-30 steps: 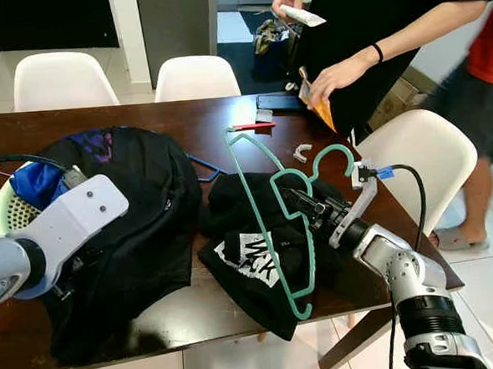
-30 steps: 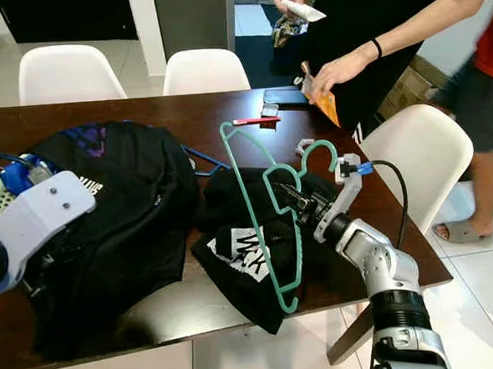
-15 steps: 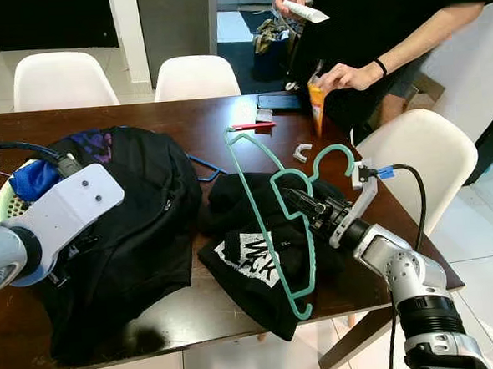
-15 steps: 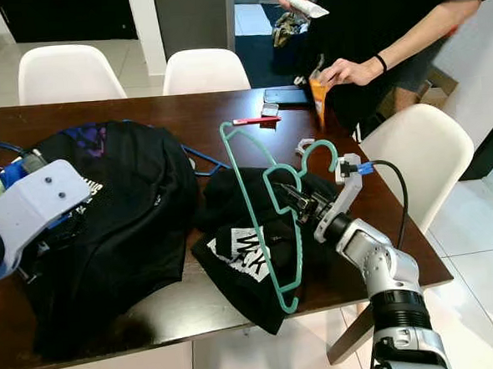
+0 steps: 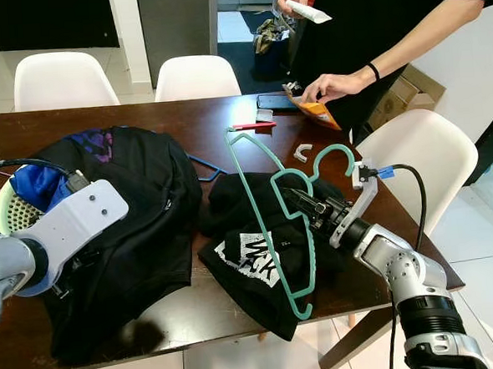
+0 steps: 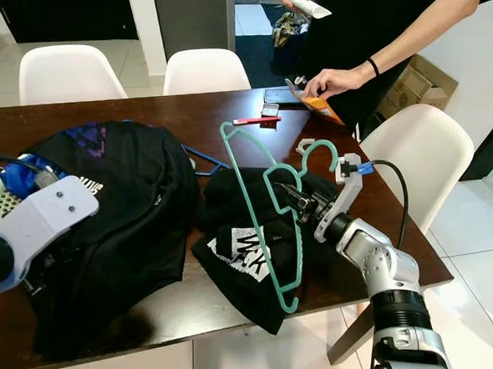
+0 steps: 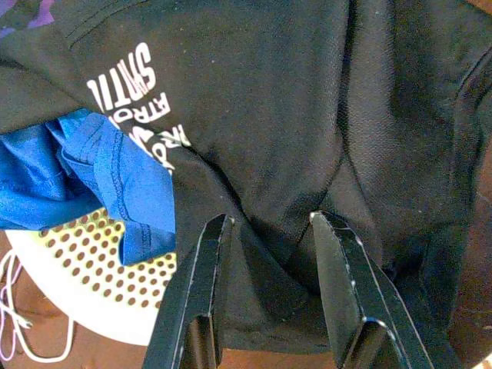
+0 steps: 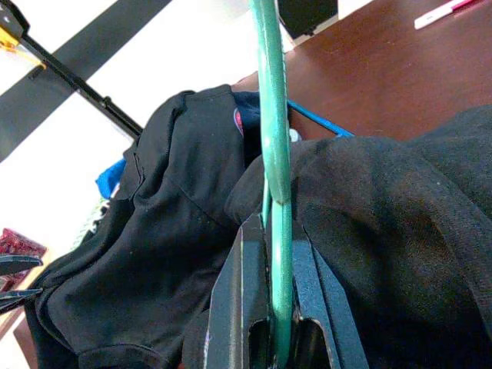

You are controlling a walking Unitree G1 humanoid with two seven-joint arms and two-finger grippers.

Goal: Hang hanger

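A teal hanger [image 5: 269, 208] stands tilted above a black printed garment [image 5: 263, 250] on the brown table [image 5: 195, 309]. My right gripper [image 5: 296, 201] is shut on the hanger near its hook; in the right wrist view the fingers [image 8: 246, 307] clamp the teal hanger bar [image 8: 273, 154]. My left gripper [image 7: 265, 300] hovers open over a large black shirt [image 5: 136, 225] at the table's left, its fingers [image 7: 192, 300] just above the cloth with nothing between them.
A pale perforated basket [image 5: 10, 211] with blue cloth [image 5: 37, 180] sits at the far left. A person [image 5: 388, 34] stands at the far right corner handling an orange packet [image 5: 316, 113]. White chairs [image 5: 196, 77] line the table. A red pen [image 5: 251, 126] and a phone [image 5: 277, 102] lie beyond the hanger.
My left arm has shifted slightly over the black shirt. The person still has the orange packet in hand. My right gripper and the hanger have not moved.
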